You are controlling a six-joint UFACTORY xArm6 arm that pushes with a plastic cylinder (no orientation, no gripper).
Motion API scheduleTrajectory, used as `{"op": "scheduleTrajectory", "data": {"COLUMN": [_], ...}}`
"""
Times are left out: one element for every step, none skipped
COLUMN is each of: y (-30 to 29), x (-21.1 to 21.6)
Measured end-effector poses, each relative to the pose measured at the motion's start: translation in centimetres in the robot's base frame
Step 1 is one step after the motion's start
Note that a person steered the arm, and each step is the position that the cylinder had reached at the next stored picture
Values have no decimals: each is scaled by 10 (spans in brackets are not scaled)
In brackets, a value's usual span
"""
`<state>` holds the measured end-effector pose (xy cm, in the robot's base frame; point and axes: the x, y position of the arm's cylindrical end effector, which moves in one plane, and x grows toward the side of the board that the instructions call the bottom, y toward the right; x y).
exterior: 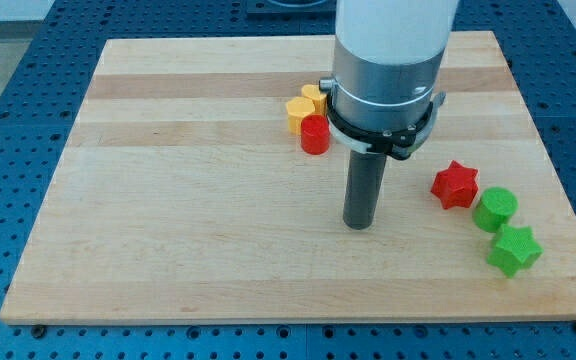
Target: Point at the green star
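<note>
No text, label, brand, number or sign can be read anywhere: none on the wooden surface, the coloured blocks, or the arm's white and grey housing.

You have three green blocks, a star, a cylinder and one mostly hidden behind the gripper; two red, a star and a cylinder; two yellow blocks.

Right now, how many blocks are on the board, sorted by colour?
Red: 2, the red cylinder and the red star
Green: 3, the green cylinder, the green star and one mostly hidden behind the gripper
Yellow: 2, the yellow blocks, partly hidden behind the arm
Total: 7
</note>
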<state>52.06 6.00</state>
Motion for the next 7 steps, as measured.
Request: {"op": "scheduleTrajectory", "data": {"y": [4, 21, 52, 86, 124, 163, 179], "x": [29, 62, 79, 85, 88, 87, 81]}}
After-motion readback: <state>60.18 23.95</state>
